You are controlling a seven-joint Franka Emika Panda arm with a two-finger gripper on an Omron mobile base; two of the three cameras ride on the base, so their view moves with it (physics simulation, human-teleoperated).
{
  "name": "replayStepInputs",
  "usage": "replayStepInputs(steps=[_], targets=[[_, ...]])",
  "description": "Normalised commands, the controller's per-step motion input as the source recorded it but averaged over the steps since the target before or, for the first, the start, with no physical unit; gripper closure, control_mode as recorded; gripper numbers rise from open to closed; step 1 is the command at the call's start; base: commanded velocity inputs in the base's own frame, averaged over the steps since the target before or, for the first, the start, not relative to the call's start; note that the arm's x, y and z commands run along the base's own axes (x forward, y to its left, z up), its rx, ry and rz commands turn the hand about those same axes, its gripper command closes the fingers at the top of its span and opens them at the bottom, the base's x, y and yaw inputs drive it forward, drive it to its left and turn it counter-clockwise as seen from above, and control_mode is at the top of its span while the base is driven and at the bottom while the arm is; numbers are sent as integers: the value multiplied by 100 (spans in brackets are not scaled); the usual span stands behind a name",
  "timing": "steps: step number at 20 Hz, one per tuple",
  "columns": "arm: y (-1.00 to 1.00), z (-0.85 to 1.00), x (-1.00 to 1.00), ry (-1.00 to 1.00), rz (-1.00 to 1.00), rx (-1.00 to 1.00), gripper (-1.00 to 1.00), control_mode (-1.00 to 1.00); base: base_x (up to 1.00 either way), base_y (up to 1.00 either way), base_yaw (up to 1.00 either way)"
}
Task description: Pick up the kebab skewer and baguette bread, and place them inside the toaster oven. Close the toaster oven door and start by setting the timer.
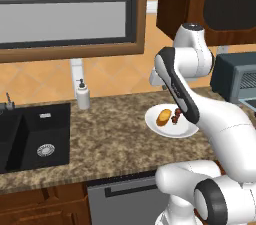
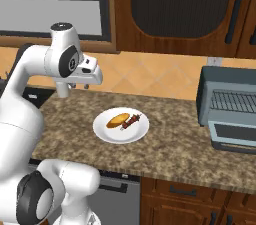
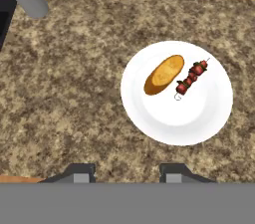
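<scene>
Gripper (image 3: 127, 170), jaws apart and empty at frame bottom, hangs above the white plate (image 3: 199, 123) at centre-right, where baguette bread (image 3: 164, 74) and kebab skewer (image 3: 191, 77) lie side by side, presumably for approach.

White rounded arm (image 1: 220, 119), dark grey joint bands, small dark fingertips (image 3: 82, 170)

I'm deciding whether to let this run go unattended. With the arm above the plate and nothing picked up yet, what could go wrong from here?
1. The kebab skewer lies right beside the baguette bread on the white plate; the tool, open, might nudge the loaf while closing on the thin stick.
2. The skewer is thin and lies flat on the plate, so the fingers may slip off it.
3. The toaster oven stands well off to the side, so a weak grip could drop food along the way.
</scene>
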Motion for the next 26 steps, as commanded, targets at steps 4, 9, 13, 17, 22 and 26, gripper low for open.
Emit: replayStepInputs(steps=[4,9,13,17,22,26], targets=[[0,0,0,0,0,0,-100,100,0,0,0],[0,0,0,0,0,0,-100,100,-42,-61,-4],[0,0,0,0,0,0,-100,100,-7,-73,-18],[0,0,0,0,0,0,-100,100,1,-56,-15],[0,0,0,0,0,0,-100,100,17,-49,-6],[0,0,0,0,0,0,-100,100,52,-22,0]])
